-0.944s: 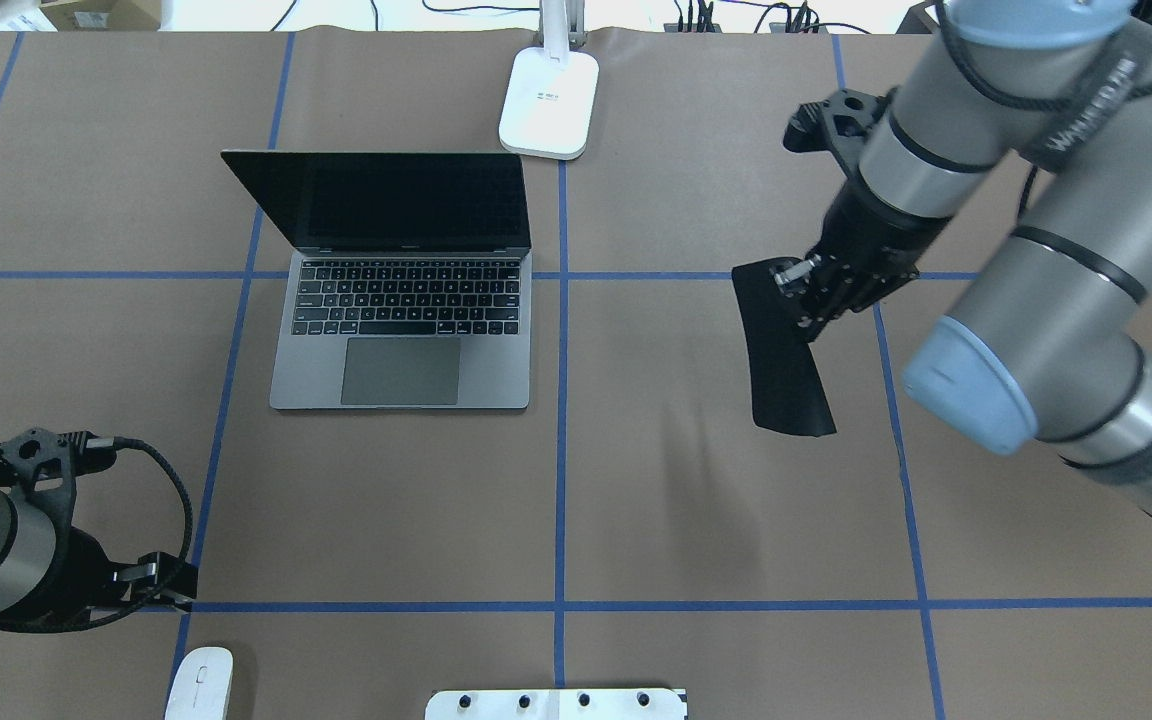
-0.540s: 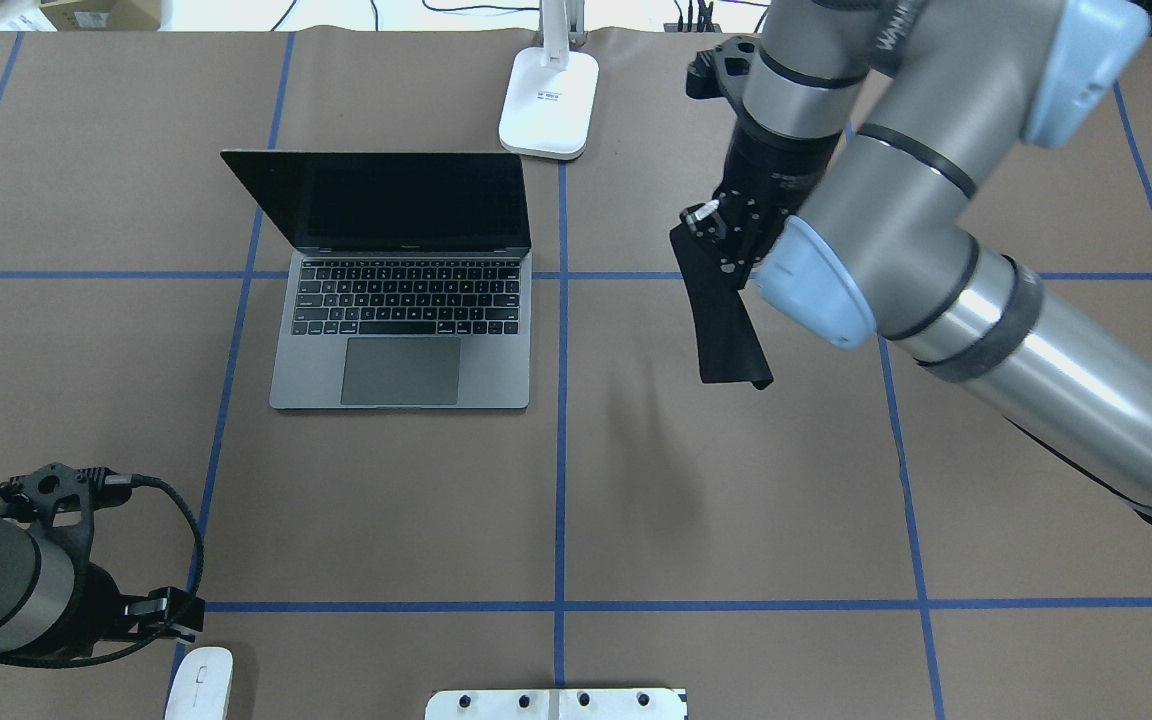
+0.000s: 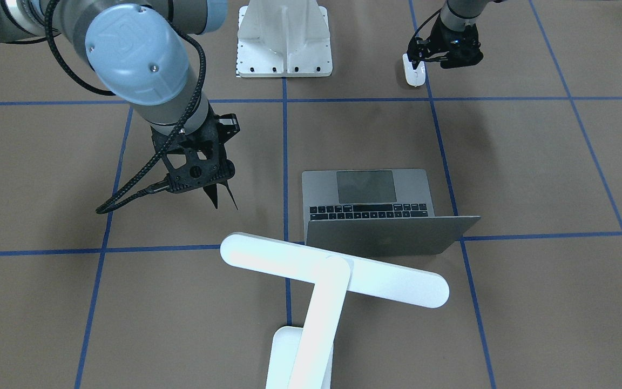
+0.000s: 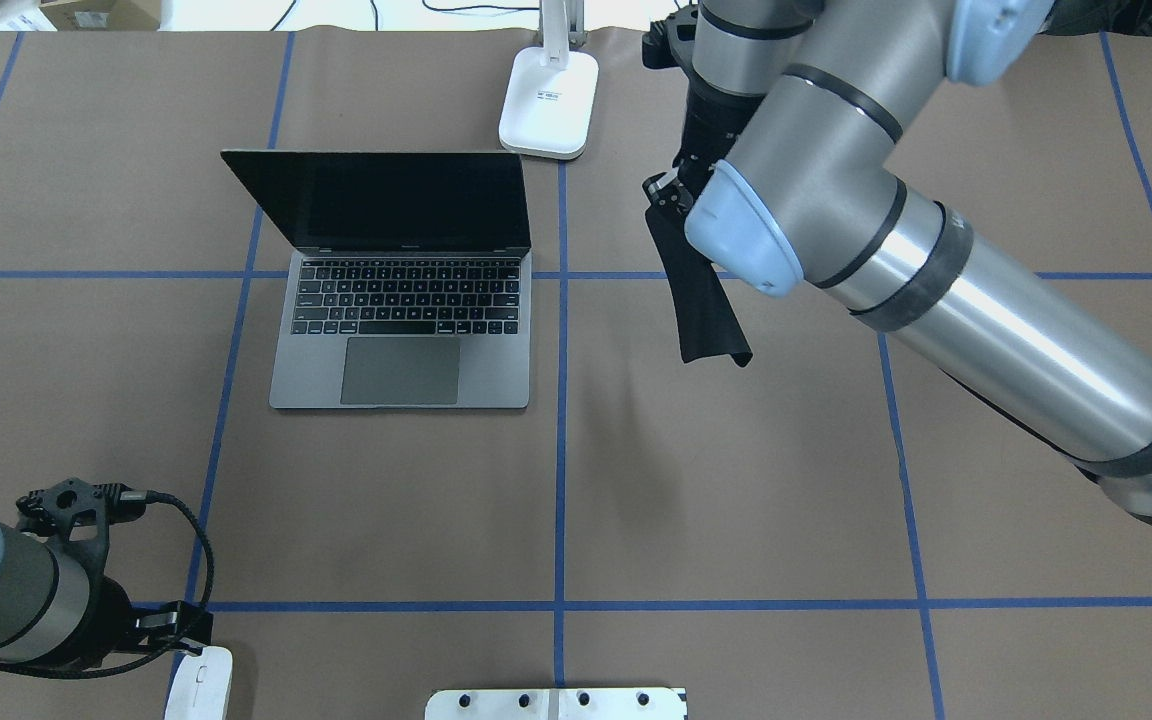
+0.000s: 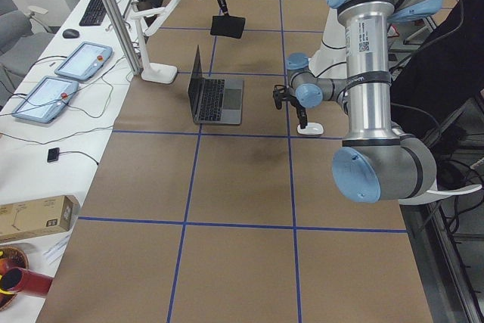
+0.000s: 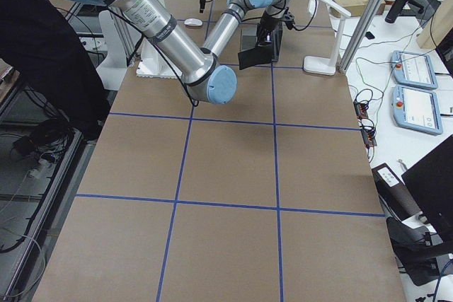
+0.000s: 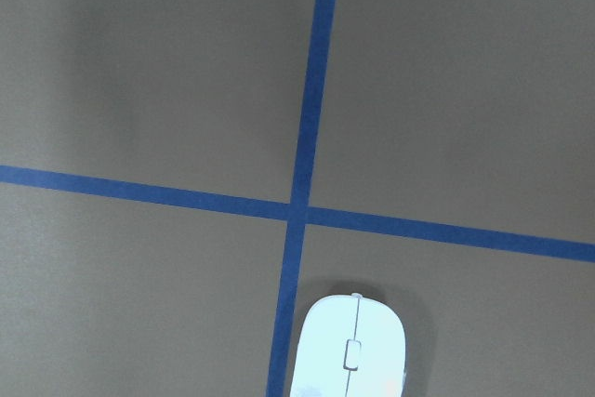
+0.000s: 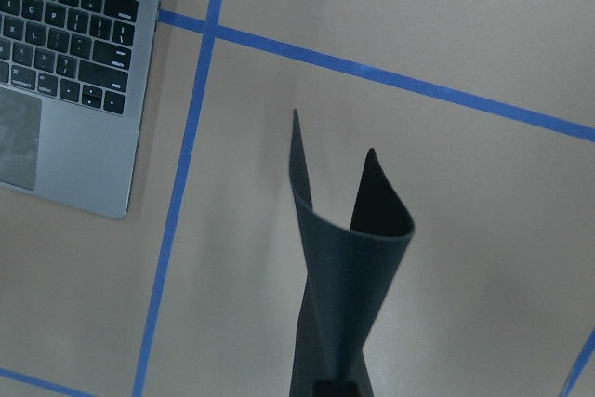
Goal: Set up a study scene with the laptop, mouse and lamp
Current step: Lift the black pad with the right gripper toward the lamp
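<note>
The laptop (image 4: 401, 300) lies open on the table left of centre; it also shows in the front view (image 3: 376, 189). The lamp (image 3: 332, 268) stands behind it, with its base (image 4: 549, 100) at the far edge. My right gripper (image 4: 668, 195) is shut on a black mouse pad (image 4: 701, 300), which hangs curled above the table to the right of the laptop (image 8: 65, 72). The pad also shows in the right wrist view (image 8: 349, 267). The mouse (image 4: 199, 683) lies at the near left. My left gripper (image 4: 174, 625) hovers just beyond it, open and empty. The left wrist view shows the mouse (image 7: 351, 350) and no fingers.
The white bolted pedestal (image 4: 556, 703) sits at the near middle edge. Blue tape lines (image 4: 561, 420) cross the brown table cover. The big right arm (image 4: 936, 270) spans the table's right half. Tablets and a keyboard (image 5: 98, 7) lie on a side desk beyond the lamp.
My right arm has swung left and farther back, carrying the mouse pad closer to the laptop and lamp. My left gripper has moved nearer the table's front edge, close to the mouse.
</note>
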Controlling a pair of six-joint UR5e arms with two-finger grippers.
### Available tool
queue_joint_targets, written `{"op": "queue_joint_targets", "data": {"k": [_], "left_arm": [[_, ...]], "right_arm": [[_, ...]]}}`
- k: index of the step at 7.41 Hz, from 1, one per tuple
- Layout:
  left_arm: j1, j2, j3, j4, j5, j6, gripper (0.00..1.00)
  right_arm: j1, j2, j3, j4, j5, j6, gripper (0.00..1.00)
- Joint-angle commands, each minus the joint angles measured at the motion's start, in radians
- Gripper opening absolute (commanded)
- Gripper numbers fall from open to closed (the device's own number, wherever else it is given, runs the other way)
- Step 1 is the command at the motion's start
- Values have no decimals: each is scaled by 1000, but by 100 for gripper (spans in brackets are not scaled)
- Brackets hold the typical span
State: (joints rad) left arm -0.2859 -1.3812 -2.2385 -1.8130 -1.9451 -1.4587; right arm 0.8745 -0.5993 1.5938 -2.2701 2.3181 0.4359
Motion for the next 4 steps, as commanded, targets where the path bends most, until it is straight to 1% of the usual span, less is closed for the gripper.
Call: {"op": "queue_joint_targets", "data": {"k": [1,4], "left_arm": [[13,1,16,-23,0,-2,94],[48,-1,16,-23,-2,-2,94]], "right_arm": [[21,62,-53,-32,-2,-16,13],[23,79,-72,-34,-5,-16,13]]}}
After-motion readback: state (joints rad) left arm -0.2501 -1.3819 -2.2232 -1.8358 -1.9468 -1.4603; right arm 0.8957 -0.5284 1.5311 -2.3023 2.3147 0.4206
